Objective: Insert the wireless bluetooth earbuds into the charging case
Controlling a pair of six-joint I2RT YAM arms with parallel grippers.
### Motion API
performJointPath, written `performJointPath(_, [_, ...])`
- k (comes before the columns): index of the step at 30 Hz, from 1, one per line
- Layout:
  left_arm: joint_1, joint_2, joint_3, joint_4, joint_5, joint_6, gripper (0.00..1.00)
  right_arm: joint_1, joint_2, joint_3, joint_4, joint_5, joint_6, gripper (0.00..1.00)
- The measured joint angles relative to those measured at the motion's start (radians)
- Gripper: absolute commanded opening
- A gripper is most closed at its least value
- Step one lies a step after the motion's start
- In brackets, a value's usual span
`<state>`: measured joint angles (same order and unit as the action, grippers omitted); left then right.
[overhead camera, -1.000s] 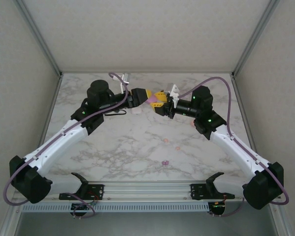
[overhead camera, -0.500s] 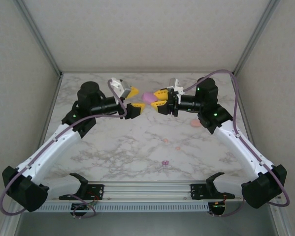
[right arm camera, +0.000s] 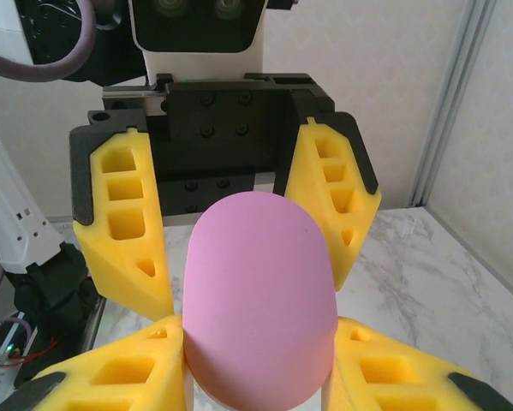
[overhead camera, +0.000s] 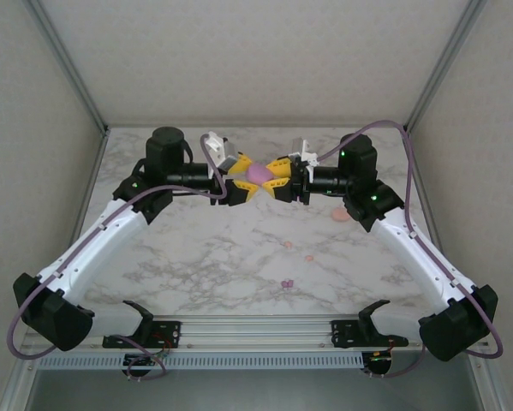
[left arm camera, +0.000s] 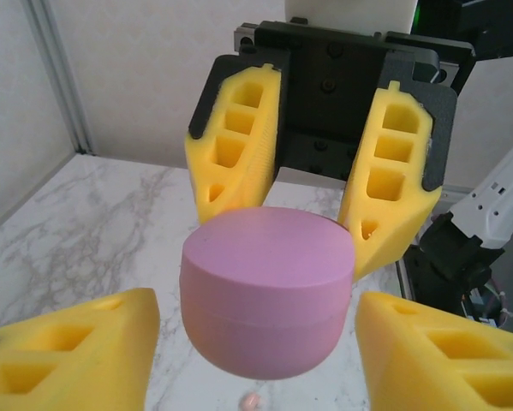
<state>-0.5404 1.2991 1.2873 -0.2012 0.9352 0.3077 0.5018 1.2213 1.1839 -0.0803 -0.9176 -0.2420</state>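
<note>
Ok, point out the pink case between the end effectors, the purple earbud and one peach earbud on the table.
pink case (left arm camera: 269,253): left wrist view, flat upper face.
purple earbud (overhead camera: 285,283): top external view, its middle.
peach earbud (overhead camera: 288,245): top external view, its middle.

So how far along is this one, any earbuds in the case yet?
Done: the pink case is up off the table, clamped in the right tool. In hand: the left tool straddles it, its fingers not touching; the lid looks closed. Left: every insertion, as peach earbuds and a purple earbud lie loose on the table.
</note>
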Motion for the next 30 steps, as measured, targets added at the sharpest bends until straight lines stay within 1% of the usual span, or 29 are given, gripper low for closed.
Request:
performJointPath(5, [-0.001,0.021,0.014,-0.032,0.011,0.003,0.55,0.000,0.000,0.000,0.001,0.000,-0.002,0.35])
performJointPath(15, [-0.002,0.026,0.031,-0.036,0.028,-0.001,0.55,0.000,0.006,0.000,0.000,0.001,-0.027,0.35])
performJointPath(17, [-0.002,0.026,0.032,-0.037,0.030,-0.002,0.50,0.000,0.006,0.000,0.000,0.001,-0.032,0.36])
performJointPath(20, [-0.002,0.036,0.046,-0.049,0.034,0.000,0.47,0.000,0.006,0.000,0.001,0.001,-0.034,0.36])
performJointPath(23, [-0.002,0.045,0.058,-0.069,0.039,0.005,0.41,0.000,0.007,0.000,0.002,0.002,-0.031,0.37])
performJointPath(26, [-0.002,0.047,0.063,-0.082,0.040,0.011,0.39,0.000,0.008,0.000,0.002,0.000,-0.026,0.37])
performJointPath(29, [-0.002,0.047,0.066,-0.090,0.040,0.018,0.33,0.000,0.008,0.000,0.002,0.000,-0.017,0.40])
performJointPath(30, [-0.002,0.047,0.067,-0.091,0.040,0.021,0.29,0.000,0.008,0.000,0.002,0.000,-0.014,0.43])
